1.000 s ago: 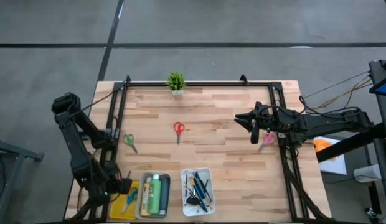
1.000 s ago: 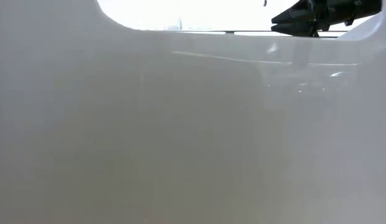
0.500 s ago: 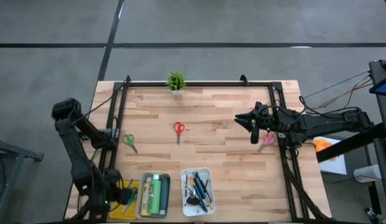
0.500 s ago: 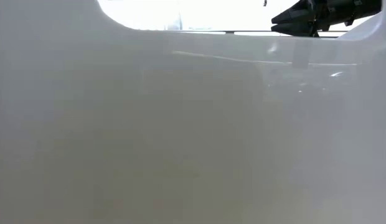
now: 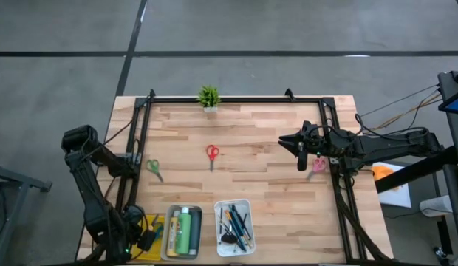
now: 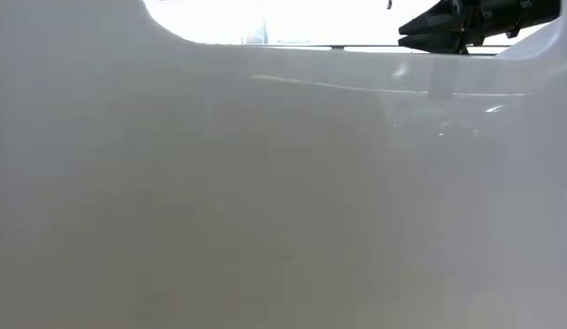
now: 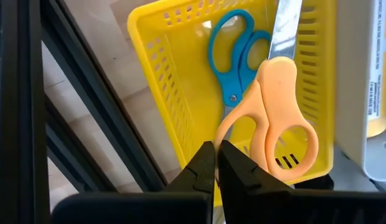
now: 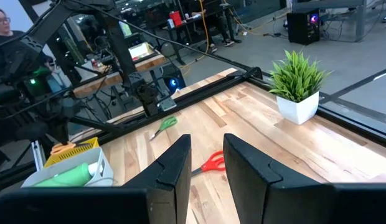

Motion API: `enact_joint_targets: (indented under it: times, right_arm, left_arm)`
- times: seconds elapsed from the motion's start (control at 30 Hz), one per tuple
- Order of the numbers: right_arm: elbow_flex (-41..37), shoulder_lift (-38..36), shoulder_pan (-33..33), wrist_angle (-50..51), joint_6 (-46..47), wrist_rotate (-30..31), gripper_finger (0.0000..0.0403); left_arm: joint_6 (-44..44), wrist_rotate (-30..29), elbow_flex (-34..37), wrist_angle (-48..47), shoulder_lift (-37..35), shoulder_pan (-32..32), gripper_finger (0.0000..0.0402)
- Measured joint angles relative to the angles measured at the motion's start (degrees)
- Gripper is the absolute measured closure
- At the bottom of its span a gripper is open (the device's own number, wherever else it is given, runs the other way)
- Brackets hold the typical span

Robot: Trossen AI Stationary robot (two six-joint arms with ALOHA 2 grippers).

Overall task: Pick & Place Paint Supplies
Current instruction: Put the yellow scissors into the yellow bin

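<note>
Sorting scissors into yellow tray (image 7: 157, 87), left gripper (image 7: 216, 163) at the tray's near corner.

Orange scissors (image 7: 277, 112) hang from the left gripper over the tray and the blue scissors (image 7: 233, 56); left fingers closed tight, pinched on the rim of the orange handle loop. Likely a release step: best to lower the scissors into the tray and open the fingers. Green scissors (image 5: 154, 169), red scissors (image 5: 212, 154) and pink scissors (image 5: 318, 165) lie on the table (image 5: 258, 148). Right gripper (image 5: 301, 157) hangs near the pink pair, fingers part open, holding nothing.
</note>
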State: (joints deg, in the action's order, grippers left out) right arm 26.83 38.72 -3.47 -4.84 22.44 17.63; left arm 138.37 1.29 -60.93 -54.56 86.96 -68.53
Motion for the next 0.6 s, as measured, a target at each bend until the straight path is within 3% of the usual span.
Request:
enact_joint_targets:
  times: [0.47,0.6]
  right_arm:
    - [0.00,0.00,-0.01,0.00,0.00,0.02,0.0309]
    - [0.00,0.00,-0.02,0.00,0.00,0.00,0.0309]
  left_arm:
    - [-5.74,0.53,0.22,1.85,0.63,0.00,0.0394]
    - [-12.54,0.66,0.24,4.41,0.61,0.00,0.0394]
